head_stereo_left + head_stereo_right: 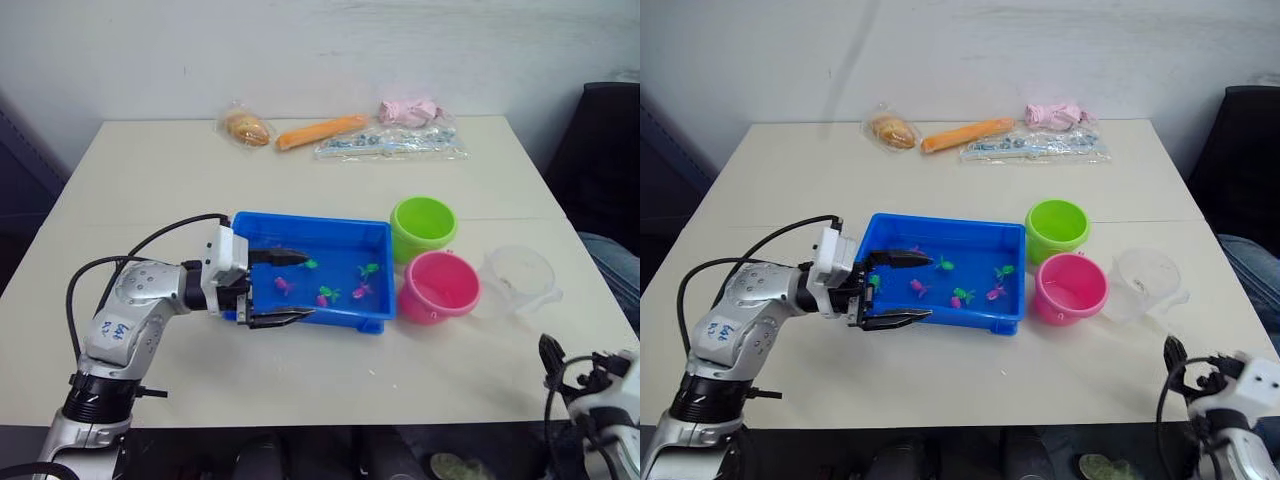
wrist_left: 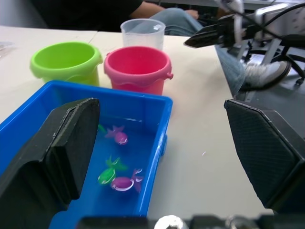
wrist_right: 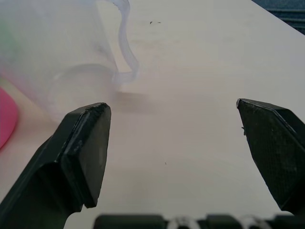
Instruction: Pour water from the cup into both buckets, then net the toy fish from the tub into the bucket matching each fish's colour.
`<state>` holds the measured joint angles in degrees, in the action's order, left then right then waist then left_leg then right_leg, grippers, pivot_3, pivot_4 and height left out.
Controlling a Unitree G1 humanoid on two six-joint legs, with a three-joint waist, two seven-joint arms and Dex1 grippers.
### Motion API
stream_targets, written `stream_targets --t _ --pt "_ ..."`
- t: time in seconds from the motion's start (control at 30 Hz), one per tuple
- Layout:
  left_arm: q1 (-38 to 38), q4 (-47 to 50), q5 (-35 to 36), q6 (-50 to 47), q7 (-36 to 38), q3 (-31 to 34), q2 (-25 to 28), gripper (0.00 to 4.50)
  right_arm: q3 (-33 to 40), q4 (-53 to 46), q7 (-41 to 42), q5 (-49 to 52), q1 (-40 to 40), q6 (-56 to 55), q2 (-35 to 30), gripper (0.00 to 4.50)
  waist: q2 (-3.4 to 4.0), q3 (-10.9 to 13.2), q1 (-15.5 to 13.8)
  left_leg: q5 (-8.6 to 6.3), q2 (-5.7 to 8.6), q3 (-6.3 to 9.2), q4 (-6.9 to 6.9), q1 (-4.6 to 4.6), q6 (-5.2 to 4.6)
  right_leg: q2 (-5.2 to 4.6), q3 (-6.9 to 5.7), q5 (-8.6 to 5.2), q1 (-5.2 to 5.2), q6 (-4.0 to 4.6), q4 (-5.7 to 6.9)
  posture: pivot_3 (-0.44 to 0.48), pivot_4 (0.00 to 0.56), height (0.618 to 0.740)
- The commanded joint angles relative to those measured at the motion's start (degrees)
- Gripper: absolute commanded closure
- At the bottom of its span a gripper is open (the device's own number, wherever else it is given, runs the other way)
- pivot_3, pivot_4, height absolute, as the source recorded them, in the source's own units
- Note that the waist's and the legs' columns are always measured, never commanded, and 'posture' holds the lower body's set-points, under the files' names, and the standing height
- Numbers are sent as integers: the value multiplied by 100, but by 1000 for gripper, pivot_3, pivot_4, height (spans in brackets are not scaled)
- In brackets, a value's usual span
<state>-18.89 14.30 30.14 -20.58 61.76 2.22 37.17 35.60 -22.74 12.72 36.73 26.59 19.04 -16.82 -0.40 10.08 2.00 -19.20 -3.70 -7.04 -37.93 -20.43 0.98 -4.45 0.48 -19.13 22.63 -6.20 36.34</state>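
Tub wall sits between the spread fingers of the left gripper; right gripper gapes beside cup.

Left arm: silver-grey metal shell with blue handwritten marks on the forearm, a white block at the wrist, black cables looping along it. Left pincer: two black, tapered fingers. Right pincer: black, finely textured pads; white wrist housing with black cables.
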Motion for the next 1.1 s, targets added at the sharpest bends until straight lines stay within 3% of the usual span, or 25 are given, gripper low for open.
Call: stream_targets --t 0.03,0.17,0.3,0.4,0.57,0.7,0.93,1.1 --pt "238 109 63 90 -80 453 206 0 338 -725 772 441 272 -152 -400 48 -1 1 1 -1 1 -1 2 2 -1 0 -1 0 -2 0 -1 0 150 740" --pt "744 81 58 86 -368 1048 358 0 103 -1268 2059 191 803 -348 -1210 48 -2 1 -9 -19 -2 6 5 4 -28 2 -2 0 -6 0 -14 0 150 740" --pt "1457 38 -206 568 -1168 1935 72 0 -151 -1608 3056 288 707 -981 -1507 48 -25 0 -24 -20 -5 16 15 2 -29 2 -5 0 -13 0 -31 0 150 740" --pt "2307 -275 -340 880 -1590 2827 -119 0 -540 -1765 3538 261 423 -1056 -1804 48 -33 0 1 -23 -4 5 17 6 -24 -6 -7 0 -13 -1 -37 0 150 740" --pt "3084 -1015 -114 716 -2601 4182 -468 0 -1372 -1513 4123 106 -548 -1451 -1904 48 -87 6 -25 -37 -10 12 13 7 -37 -24 -20 -1 -16 2 -41 0 150 740" --pt "3650 -1220 -102 902 -3134 4819 -909 0 -1700 -1329 4241 -45 -965 -1673 -1819 48 -110 -6 -56 -44 -5 26 13 5 -40 -58 -27 -4 -21 11 -43 0 150 740" --pt "3936 -1428 -242 836 -3979 5014 -1181 0 -1998 -1316 4335 -198 -1189 -1859 -1838 48 -151 -31 -51 -49 7 38 14 1 -42 -88 -49 -9 -26 21 -44 0 150 740" --pt "3502 -1167 -508 332 -4418 4480 -823 0 -2105 -1406 4148 79 -1612 -1516 -1902 48 -161 -38 -41 -51 5 46 16 5 -37 -92 -53 -12 -28 33 -41 0 150 740"
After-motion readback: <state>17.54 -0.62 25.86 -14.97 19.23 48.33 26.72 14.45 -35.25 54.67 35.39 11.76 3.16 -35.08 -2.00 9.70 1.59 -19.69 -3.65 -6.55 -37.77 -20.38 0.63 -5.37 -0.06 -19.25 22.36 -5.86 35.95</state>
